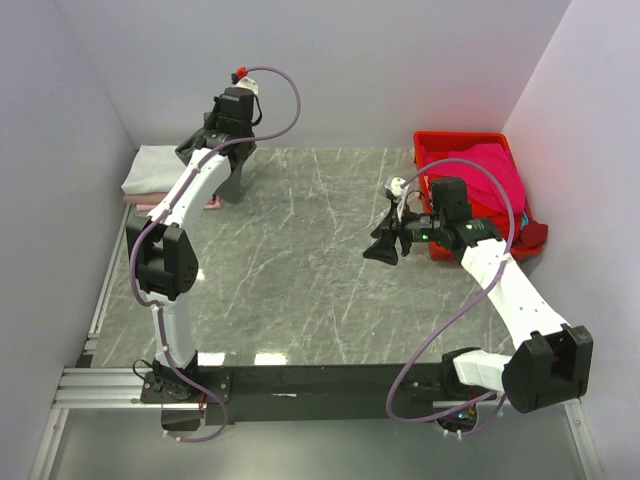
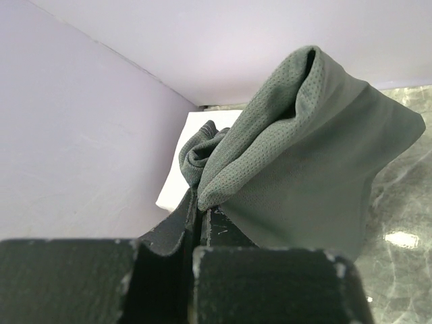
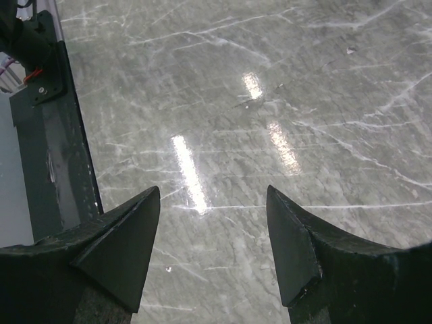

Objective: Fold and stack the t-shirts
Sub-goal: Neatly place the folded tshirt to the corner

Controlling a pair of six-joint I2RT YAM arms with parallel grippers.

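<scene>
A charcoal tee (image 2: 304, 169) hangs bunched, white tee (image 1: 155, 168) folded on pink tee (image 1: 140, 203), magenta tee (image 1: 485, 170) heaped far right.

So the right pincer (image 3: 212, 196) is just hanging over the desk (image 3: 317, 94) with its two dark fingers (image 3: 125, 253) spread wide, and all you see in the gap between them is grey marbled surface with thin white veins. A couple of bright light streaks (image 3: 189, 172) glare off the desk just above the tips. Down the left edge runs a black plate (image 3: 50, 162) with screw heads in it, and up in the top-left corner there's a small red bit (image 3: 34, 73) next to some dark hardware, maybe a connector, it's too cramped to say.
</scene>
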